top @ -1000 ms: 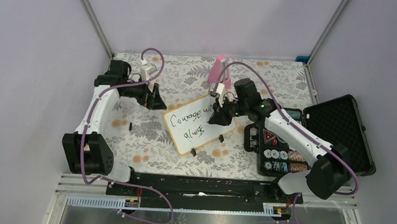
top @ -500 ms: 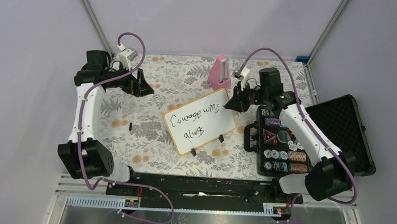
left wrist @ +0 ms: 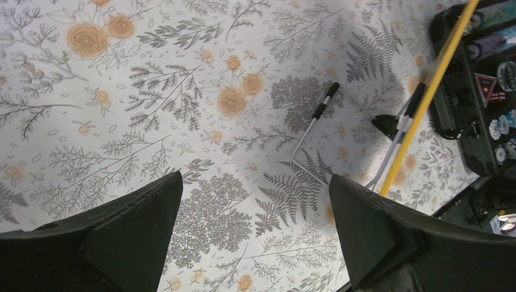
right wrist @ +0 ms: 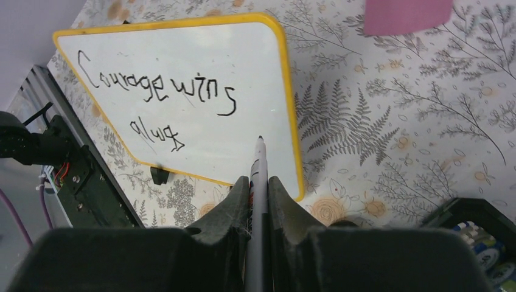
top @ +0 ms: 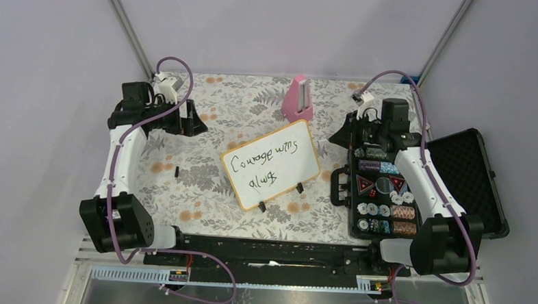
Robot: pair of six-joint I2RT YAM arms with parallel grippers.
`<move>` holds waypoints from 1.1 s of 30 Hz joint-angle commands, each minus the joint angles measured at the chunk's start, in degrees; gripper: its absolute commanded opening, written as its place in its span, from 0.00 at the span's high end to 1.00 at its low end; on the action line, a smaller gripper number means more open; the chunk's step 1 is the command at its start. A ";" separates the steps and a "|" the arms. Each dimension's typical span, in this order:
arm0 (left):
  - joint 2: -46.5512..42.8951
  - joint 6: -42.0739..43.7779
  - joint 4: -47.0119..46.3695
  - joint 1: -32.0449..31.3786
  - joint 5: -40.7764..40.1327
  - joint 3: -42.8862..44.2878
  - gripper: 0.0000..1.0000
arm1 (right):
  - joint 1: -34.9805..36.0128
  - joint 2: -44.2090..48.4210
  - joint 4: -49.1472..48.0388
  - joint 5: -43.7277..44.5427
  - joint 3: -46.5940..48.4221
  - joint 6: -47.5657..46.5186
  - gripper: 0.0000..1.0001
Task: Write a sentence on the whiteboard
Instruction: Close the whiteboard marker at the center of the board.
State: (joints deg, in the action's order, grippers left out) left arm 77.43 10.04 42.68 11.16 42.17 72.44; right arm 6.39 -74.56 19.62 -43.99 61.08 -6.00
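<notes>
White and glossy, the whiteboard [top: 271,164] lies between the two pincers, to the left of the right pincer [top: 340,136] and to the right of the left pincer [top: 192,121], apart from both. It is a rounded-corner rectangle with a thin orange-yellow rim [right wrist: 291,97]. In the top view its long axis runs on a diagonal, from the near left up to the far right, the end closest to the right pincer. Two small black feet [top: 299,187] stand along its near long edge. The sentence [top: 266,155] follows that same axis in two lines of thin black handwriting, "Courage wins" above a shorter, scrawled word. The right pincer is clenched on a slim white marker [right wrist: 259,176]. The marker's tip points out past the fingers toward the board's near corner. The left pincer is released, its black fingers [left wrist: 140,225] spread wide with nothing between them, hanging over the cloth [top: 204,170]. That cloth covers the bench, pale with grey ferns and orange flowers. Beyond the board, between the pincers, stands a pink block [top: 298,98]. Below the right pincer an open black case [top: 457,174] holds rows of round chips [top: 380,212].
</notes>
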 commanded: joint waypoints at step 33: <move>11.97 13.73 -7.88 11.37 -18.63 -18.37 0.38 | -0.77 3.79 4.39 -8.04 -6.34 -5.26 0.93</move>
State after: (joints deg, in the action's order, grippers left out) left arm 86.87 24.69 40.91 22.20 26.72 55.05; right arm 5.17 -70.37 23.79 -50.22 54.35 -10.50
